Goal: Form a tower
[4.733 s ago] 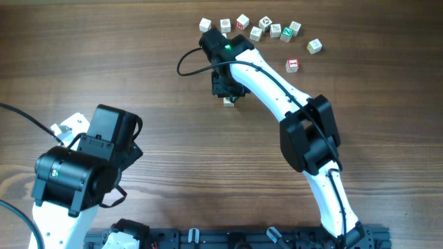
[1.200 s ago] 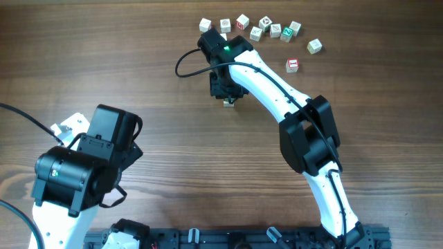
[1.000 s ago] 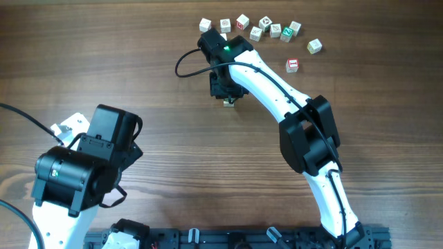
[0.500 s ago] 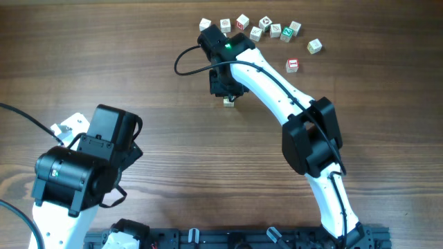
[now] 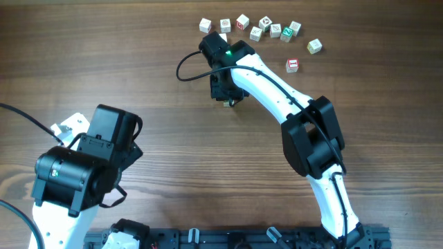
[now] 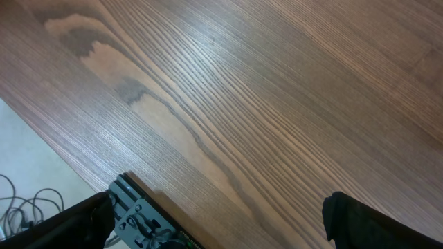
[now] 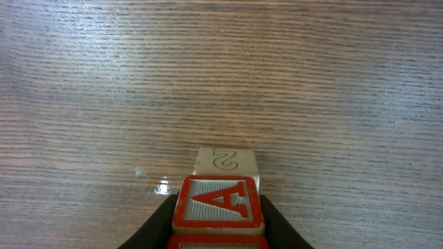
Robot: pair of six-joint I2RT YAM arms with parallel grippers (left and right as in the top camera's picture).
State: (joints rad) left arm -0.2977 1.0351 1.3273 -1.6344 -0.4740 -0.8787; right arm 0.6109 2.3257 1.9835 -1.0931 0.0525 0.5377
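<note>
A red-framed wooden letter-A cube is pinched in the right pincer, close by a single pale wooden cube on the brown worktop, while the left pincer is spread wide.

Brightly, evenly lit from above; pale sheen on the table in both wrist views, soft faint shadows, sharp focus throughout
</note>
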